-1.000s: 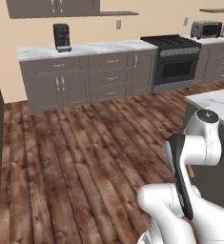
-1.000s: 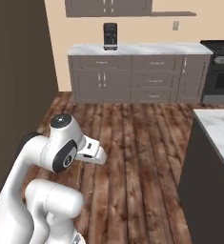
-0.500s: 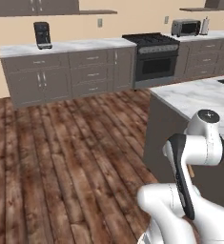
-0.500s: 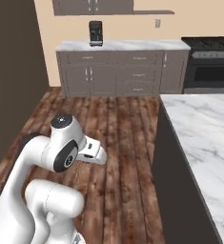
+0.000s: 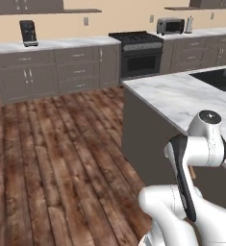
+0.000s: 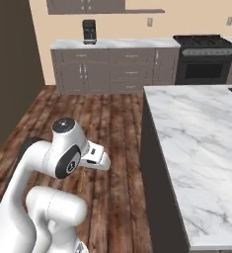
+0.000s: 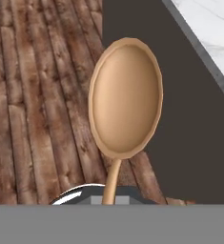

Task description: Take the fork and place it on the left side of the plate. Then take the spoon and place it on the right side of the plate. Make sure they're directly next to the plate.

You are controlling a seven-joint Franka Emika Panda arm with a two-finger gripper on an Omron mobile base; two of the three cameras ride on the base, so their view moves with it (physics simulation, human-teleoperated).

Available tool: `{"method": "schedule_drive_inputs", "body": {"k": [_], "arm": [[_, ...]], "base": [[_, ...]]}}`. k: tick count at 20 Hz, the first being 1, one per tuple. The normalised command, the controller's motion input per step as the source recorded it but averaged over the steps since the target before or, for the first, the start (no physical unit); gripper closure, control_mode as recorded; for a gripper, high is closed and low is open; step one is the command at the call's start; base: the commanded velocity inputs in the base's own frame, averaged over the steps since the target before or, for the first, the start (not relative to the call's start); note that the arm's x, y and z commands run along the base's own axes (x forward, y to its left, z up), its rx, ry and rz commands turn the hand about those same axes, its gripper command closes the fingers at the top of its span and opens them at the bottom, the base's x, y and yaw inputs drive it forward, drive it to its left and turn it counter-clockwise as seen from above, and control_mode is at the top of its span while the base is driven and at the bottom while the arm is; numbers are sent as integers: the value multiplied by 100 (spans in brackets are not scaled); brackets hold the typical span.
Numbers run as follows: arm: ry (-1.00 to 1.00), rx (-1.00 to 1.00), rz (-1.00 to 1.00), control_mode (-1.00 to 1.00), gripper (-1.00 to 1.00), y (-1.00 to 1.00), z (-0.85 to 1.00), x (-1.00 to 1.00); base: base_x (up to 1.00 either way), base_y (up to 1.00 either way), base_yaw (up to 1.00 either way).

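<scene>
You have the spoon (image 7: 125, 100) with you. In the hand view its oval bowl stands up big in front, and its thin handle runs straight down to the bottom of that view, where the pincer sits. So the spoon's long line lies across the way the hand is looking. The pincer is pressed together on the low end of the handle, though you cannot see the tips themselves. In the right base view a thin brown bit (image 6: 80, 180) hangs under the hand, and that looks like the same spoon.

Under the spoon is the wood floor (image 5: 47, 158). Beside it is the dark side wall of the island, and the marble worktop (image 6: 201, 143) starts at the top right corner of the hand view. That means the spoon is low, beside the island, not over the worktop yet.

I cannot tell you where the plate and the fork are.

My guess is that the spoon is on its way to the plate. You will need to lift it up past the near edge of the worktop first. Then find the plate, and lay the spoon right beside its right side.
</scene>
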Motion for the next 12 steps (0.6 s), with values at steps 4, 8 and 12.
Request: {"method": "schedule_drive_inputs", "body": {"k": [4, 8, 12], "arm": [[0, 0, 0, 100, 100, 0, 0, 0], [0, 0, 0, 100, 100, 0, 0, 0], [0, 0, 0, 100, 100, 0, 0, 0]], "base": [[-74, -65, -4], [-79, -61, -3], [-83, -57, -3]]}}
